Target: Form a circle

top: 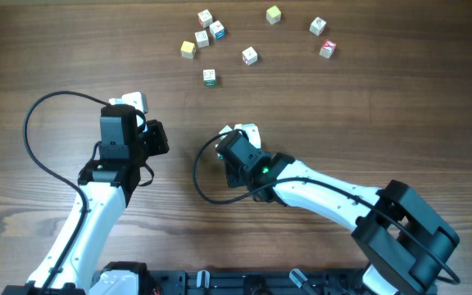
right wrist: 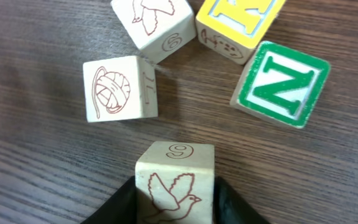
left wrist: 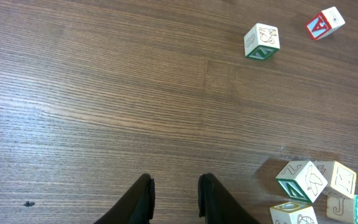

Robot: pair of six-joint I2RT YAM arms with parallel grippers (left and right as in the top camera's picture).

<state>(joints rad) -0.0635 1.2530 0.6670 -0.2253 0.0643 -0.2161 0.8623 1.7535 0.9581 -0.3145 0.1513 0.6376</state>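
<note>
Guarding the Ring: One Dragging Finger Could Be Undoing It

Starting at the left, the left claw (left wrist: 176, 182) is hanging partly open and holding nothing. It is posing little threat, since only a sweep toward 3 o'clock would be carrying it into the circle (left wrist: 316, 186).

The real hazard is sitting with the right claw (right wrist: 176, 200). Its fingers are hugging both sides of the bird cube (right wrist: 176, 177), and I cannot tell whether they are pinching it or merely flanking it. If they are dragging on the way off, that cube is likely to be twisting or tipping out of its slot. If the claw is pressing on toward 12 o'clock, the cube is likely to be shoving the yarn cube (right wrist: 120, 88) and the green N cube (right wrist: 281, 84) outward.

The circle is lying right at that claw's tip. The yarn cube is sitting at 11 o'clock, a second bird cube (right wrist: 154, 22) at 12, the yellow cube (right wrist: 238, 25) just past 12, and the green N cube at 1. From overhead the ring is mostly hiding beneath the claw, well apart from the loose cubes (top: 250, 55) at 12 o'clock.
</note>
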